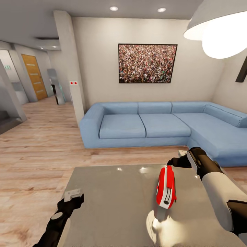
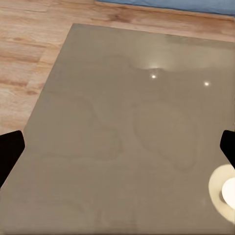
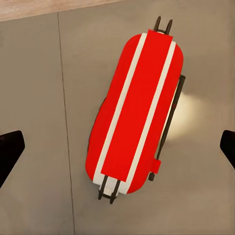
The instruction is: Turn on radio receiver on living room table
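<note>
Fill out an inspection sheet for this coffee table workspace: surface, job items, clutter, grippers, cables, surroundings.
Surface: glossy grey square coffee table, reflecting the ceiling lights and the lamp.
Job's things: red rounded radio receiver with white edge bands standing on edge on the table's right half; thin wire loops at its ends in the right wrist view.
Clutter: nothing seen on the tabletop besides the radio.
Grippers: left gripper over the table's left edge, empty, fingers apart; right gripper above the radio, open, fingers wide of it and not touching.
Cables: nothing seen.
Surroundings: blue L-shaped sofa behind the table, framed crowd picture on the beige wall, grey pendant lamp upper right, light wood floor, wooden door down the hall.
</note>
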Available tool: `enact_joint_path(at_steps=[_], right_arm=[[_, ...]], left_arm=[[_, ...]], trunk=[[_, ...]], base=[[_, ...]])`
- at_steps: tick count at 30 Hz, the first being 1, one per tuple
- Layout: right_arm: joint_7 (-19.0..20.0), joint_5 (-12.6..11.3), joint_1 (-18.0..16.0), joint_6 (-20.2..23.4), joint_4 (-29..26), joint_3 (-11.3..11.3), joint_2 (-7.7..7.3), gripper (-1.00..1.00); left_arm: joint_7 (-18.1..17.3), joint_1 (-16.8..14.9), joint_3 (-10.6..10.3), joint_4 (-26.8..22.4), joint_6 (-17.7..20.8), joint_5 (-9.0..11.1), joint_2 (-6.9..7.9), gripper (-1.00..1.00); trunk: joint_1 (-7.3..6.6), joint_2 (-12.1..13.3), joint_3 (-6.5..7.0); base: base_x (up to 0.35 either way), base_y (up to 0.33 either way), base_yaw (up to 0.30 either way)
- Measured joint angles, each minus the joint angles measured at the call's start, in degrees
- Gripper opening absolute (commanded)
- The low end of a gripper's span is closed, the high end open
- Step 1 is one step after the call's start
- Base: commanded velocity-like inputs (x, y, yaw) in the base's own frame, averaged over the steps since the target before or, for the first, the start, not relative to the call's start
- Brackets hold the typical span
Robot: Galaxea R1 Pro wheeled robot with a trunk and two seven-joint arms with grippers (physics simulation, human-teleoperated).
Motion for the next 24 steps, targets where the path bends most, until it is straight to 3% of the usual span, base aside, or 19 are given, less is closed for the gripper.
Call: enact_joint_path(at_steps=[24], right_arm=[[-0.12,0.03,0.00,-0.15,0.00,0.01,-0.03,1.00]], left_arm=[[0.08,0.00,-0.01,0.07,-0.05,0.00,0.04,1.00]], trunk=[[0.00,0.00,-2.23]], base=[[0.000,0.000,0.000]])
